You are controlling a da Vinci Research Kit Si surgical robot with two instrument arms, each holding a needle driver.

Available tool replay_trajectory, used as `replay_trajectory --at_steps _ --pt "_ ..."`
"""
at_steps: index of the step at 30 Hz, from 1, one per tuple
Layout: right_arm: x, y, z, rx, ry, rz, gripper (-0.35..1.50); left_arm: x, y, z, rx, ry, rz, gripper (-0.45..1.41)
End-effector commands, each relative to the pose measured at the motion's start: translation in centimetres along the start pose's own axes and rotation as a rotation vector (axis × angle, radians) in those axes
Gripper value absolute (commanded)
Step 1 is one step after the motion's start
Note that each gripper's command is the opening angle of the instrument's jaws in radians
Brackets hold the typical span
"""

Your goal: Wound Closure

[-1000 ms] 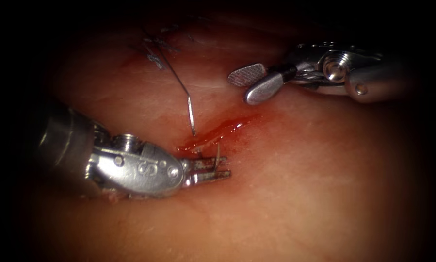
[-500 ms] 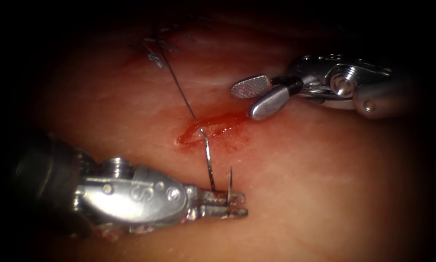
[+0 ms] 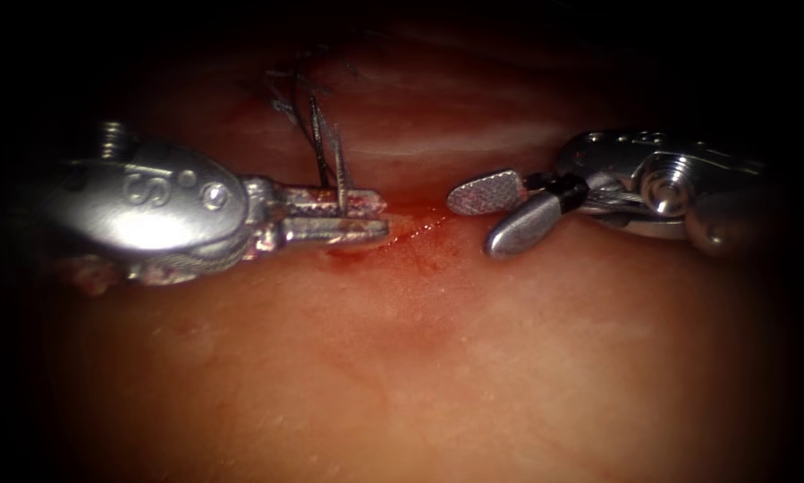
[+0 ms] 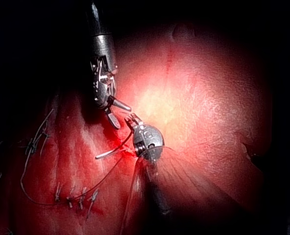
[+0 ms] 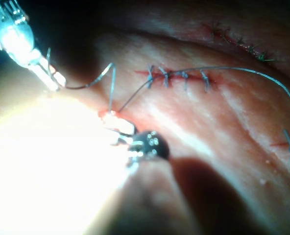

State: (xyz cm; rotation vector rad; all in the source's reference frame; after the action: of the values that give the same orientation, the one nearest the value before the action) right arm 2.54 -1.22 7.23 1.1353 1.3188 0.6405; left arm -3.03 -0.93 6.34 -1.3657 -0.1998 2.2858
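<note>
In the endoscope view the left gripper (image 3: 366, 215) lies level over the tissue (image 3: 437, 358), its jaws closed on the curved needle (image 3: 337, 165) near the needle's pointed end. The needle rises from between the jaws as two thin dark lines standing close together, so its curve is seen almost edge-on and free of the tissue. The gripper's tips sit at the left end of the short open cut (image 3: 410, 228), which runs up and to the right and is wet with red fluid (image 3: 393, 246). A second earlier the same gripper was lower in the view, below the cut, with the needle's body still passing through the tissue edge; since then it has drawn the needle out and carried it up to the cut's left end.

The right gripper (image 3: 491, 215) hovers at the right end of the cut with its jaws spread wide and nothing between them, the ribbed face of one jaw turned upward. It has moved only slightly down and right over that second.

Dark thread (image 3: 308, 112) trails from the needle up toward a row of finished stitches (image 3: 285, 94) beyond the cut. The right wrist view shows the thread (image 5: 243, 71) running across those stitches (image 5: 179, 77) and the needle (image 5: 93, 81) arching free above the tissue from the left gripper (image 5: 54, 81).
</note>
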Motion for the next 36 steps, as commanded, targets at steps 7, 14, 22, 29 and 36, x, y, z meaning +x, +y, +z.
replay_trajectory --at_steps 7,14,22,29,36 --pt "0.01 0.03 0.08 -0.034 0.031 0.141 0.68 0.13 -0.34 0.01 0.034 0.018 0.056 -0.45" --pt "0.02 0.06 0.03 -0.057 0.049 0.156 0.61 0.07 -0.27 0.04 0.051 0.019 0.079 -0.45" --pt "0.04 0.15 -0.06 -0.079 0.066 0.156 0.62 -0.31 0.17 0.22 0.03 0.037 0.117 -0.45" --pt "0.06 0.19 -0.1 -0.113 0.092 0.159 0.61 -0.47 0.38 0.39 0.03 0.028 0.208 -0.45" --pt "0.08 0.2 0.02 -0.133 0.116 0.231 0.57 -0.5 0.51 0.51 0.04 0.009 0.35 -0.45"
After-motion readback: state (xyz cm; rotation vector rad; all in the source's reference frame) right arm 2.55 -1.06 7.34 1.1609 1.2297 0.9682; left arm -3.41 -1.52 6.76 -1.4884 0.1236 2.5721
